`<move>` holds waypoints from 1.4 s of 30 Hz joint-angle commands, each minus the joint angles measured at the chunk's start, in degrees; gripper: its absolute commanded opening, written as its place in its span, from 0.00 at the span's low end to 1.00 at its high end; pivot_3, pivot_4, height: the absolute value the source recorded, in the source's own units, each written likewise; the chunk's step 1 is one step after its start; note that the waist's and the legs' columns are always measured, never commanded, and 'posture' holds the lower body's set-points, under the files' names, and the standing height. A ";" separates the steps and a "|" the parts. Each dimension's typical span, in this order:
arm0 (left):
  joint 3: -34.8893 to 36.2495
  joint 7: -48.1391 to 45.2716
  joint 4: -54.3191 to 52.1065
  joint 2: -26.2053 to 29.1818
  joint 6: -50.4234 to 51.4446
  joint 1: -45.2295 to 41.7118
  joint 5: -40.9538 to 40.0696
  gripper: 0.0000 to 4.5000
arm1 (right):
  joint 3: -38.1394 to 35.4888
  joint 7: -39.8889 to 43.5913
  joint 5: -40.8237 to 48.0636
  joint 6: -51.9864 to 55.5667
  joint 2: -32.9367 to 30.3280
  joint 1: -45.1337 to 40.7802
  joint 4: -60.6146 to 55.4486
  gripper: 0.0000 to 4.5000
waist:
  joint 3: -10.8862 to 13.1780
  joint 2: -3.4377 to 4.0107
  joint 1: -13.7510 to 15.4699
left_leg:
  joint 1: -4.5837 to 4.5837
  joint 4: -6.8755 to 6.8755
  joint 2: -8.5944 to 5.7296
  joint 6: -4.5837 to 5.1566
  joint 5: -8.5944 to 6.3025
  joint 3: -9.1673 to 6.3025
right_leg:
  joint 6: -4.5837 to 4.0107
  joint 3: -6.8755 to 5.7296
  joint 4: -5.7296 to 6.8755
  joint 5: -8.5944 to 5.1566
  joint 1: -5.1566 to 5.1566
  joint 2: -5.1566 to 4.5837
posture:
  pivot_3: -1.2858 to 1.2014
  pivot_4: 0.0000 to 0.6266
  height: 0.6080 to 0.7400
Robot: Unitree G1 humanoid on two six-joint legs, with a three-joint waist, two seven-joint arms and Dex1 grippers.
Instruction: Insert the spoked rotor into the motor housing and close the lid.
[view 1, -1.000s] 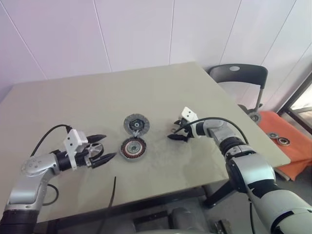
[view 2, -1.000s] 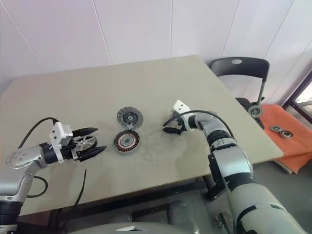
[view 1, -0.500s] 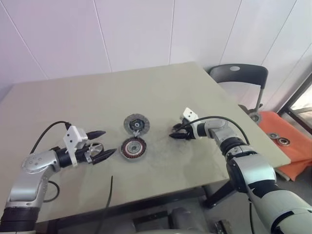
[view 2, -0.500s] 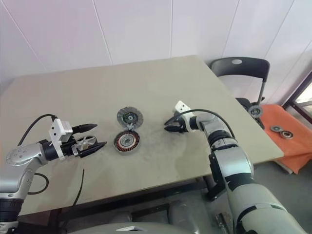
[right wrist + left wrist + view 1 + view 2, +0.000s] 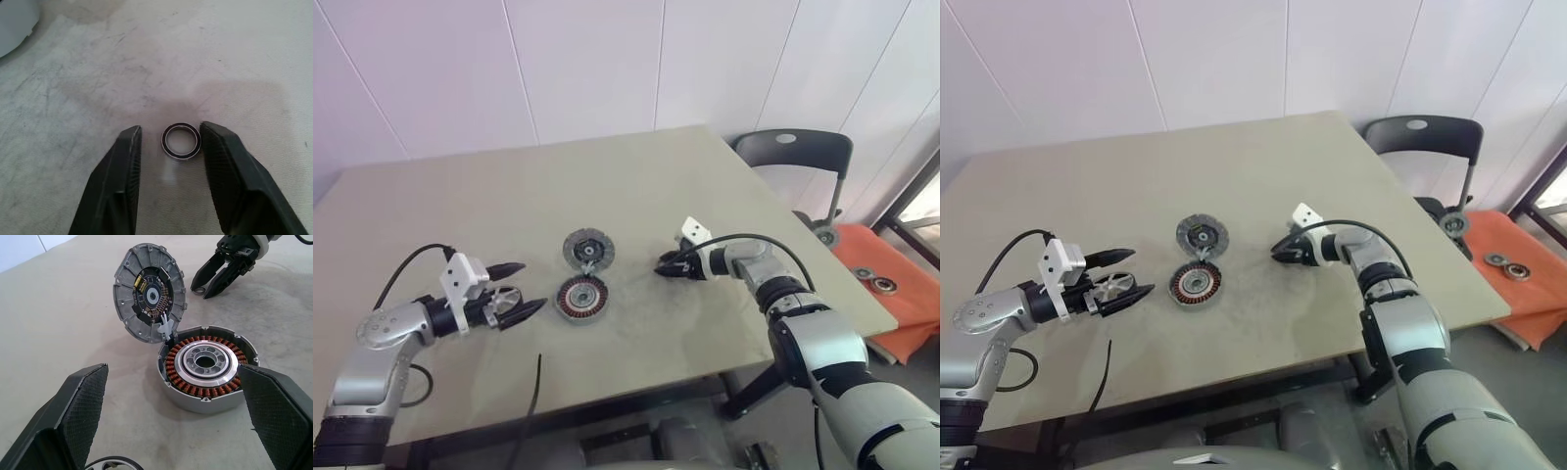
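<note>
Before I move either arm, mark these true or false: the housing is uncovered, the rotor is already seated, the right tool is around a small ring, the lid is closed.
1. The motor housing is uncovered, with its copper windings showing. True.
2. The spoked rotor is seated in the housing. False: it sits between the fingers of the left tool, off to the side of the housing.
3. The right tool has a finger on each side of a small ring lying on the table. True.
4. The lid lies flat over the housing. False: it is tilted up beside the housing, inner face showing.
</note>
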 commanded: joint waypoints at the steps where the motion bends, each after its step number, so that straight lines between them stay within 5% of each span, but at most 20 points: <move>1: 1.24 0.25 -2.08 0.34 -0.30 -0.37 -0.65 1.00 | 0.30 -1.04 -0.59 0.25 -0.30 -0.07 -0.43 0.47 | 0.00 0.00 0.00 | 0.01 0.00 0.00 0.00 0.00 0.00 | 0.00 0.00 0.00 0.00 0.00 0.00 | 0.52 0.00 1.00; 12: 2.46 -2.13 -4.94 2.77 1.75 2.56 -2.34 1.00 | -0.45 2.76 0.66 1.53 0.33 -1.27 -1.12 0.47 | 0.00 -0.01 -0.01 | 0.00 -0.01 0.00 0.00 0.00 0.00 | 0.07 0.00 -0.01 -0.07 -0.01 0.00 | 0.52 0.00 1.00; 18: 2.29 -1.61 -5.02 2.32 1.76 2.25 -2.06 1.00 | -0.18 1.05 0.00 0.91 0.49 -1.05 -1.12 0.15 | 0.00 0.00 -0.05 | -0.01 -0.03 0.00 0.00 0.00 0.00 | 0.06 0.00 -0.01 -0.05 -0.03 0.00 | 0.52 0.00 1.00; 42: 3.15 -1.42 -6.23 2.20 2.06 4.25 -2.97 1.00 | -0.39 5.93 0.93 1.79 0.68 -2.19 -1.90 0.14 | 0.00 0.00 -0.06 | 0.00 -0.02 0.00 0.00 0.00 0.00 | 0.07 0.00 -0.01 -0.07 -0.02 0.00 | 0.52 0.00 1.00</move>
